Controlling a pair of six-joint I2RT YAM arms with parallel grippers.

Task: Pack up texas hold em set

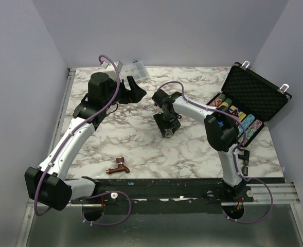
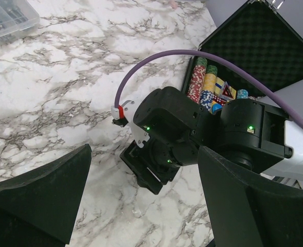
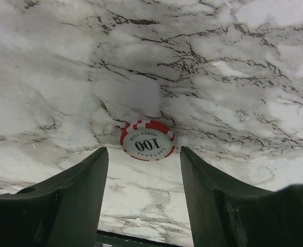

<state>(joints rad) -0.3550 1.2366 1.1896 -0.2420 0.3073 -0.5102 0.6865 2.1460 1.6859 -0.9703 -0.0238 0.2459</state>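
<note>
1. At the back left of the marble desk [image 1: 192, 159] lies a clear plastic compartment box [image 1: 136, 69]. The left tool [image 1: 134, 88] is just in front of it, fingers spread wide.
2. A copper faucet [image 1: 118, 168] lies near the front edge, left of centre, well apart from both tools.
3. Mid-desk, the right tool [image 1: 168, 131] points down with its fingers spread. A red-and-white chip [image 3: 147, 140] marked 100 lies flat on the marble between their tips, not pinched.
4. At the far right the black case [image 1: 259, 92] stands open, its foam-lined lid tilted back with silver latches [image 1: 245, 64] on its upper edge. Multicoloured chip rows [image 1: 238, 116] fill the base, partly hidden behind the right arm.
</note>
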